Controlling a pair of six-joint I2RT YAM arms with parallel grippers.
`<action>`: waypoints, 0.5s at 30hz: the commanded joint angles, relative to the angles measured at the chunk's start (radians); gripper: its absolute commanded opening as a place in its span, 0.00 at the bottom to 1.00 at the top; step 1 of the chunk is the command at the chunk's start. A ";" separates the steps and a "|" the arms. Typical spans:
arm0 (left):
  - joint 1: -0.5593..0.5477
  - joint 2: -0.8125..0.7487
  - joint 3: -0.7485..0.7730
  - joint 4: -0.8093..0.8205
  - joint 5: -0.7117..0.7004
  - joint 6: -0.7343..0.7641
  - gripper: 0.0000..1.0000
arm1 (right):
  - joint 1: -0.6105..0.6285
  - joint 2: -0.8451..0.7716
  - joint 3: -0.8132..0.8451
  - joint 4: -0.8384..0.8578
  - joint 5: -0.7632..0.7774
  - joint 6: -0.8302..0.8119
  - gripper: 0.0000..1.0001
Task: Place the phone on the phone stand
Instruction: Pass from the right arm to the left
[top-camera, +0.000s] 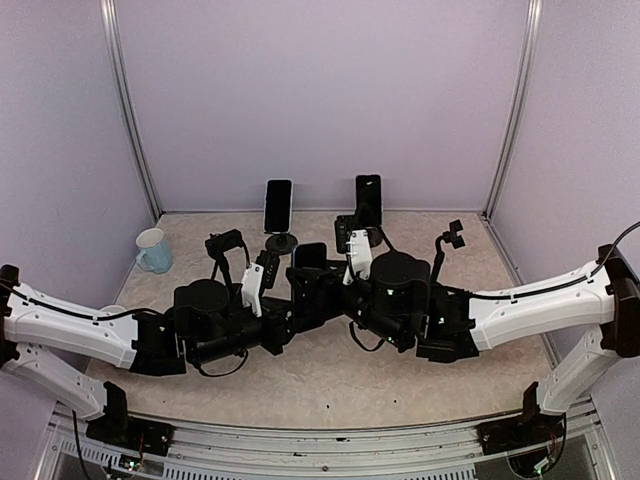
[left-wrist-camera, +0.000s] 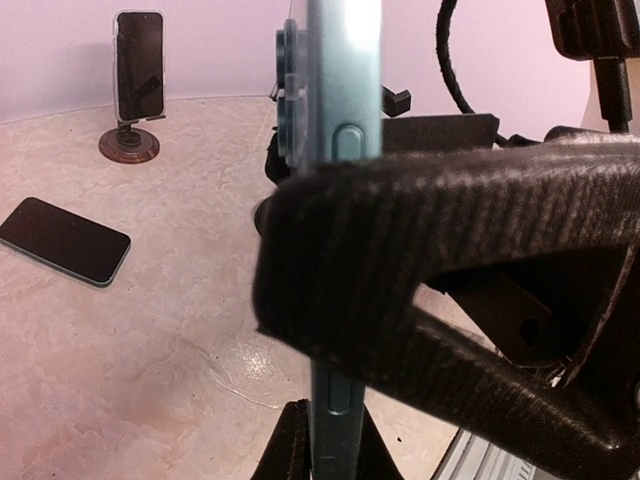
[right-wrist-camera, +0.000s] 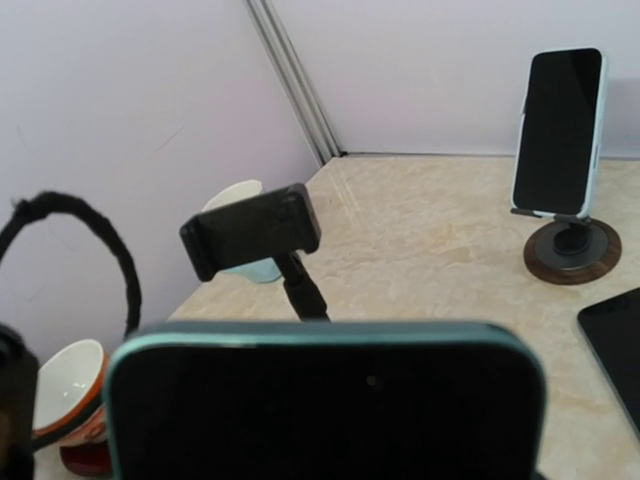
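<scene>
Top view: the phone is held over the table's middle, between my left gripper and right gripper.
Left wrist: left clenched on it. Judged stiff, slick and breakable; hold the side edges.
Right wrist: I cannot tell the right's state.

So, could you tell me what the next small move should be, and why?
Probably open the right tool: the left tool is shut on the upright phone, which the right seems to hold too, and an empty stand stands nearby.
</scene>
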 joint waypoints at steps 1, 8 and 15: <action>0.005 -0.021 0.010 0.012 0.002 -0.016 0.00 | 0.011 -0.028 -0.006 0.095 -0.010 -0.019 0.59; 0.005 -0.064 -0.003 0.004 0.022 -0.014 0.00 | 0.011 -0.066 -0.007 0.055 -0.053 -0.064 0.82; 0.005 -0.121 -0.025 0.001 0.062 0.005 0.00 | 0.011 -0.127 -0.031 0.019 -0.083 -0.125 1.00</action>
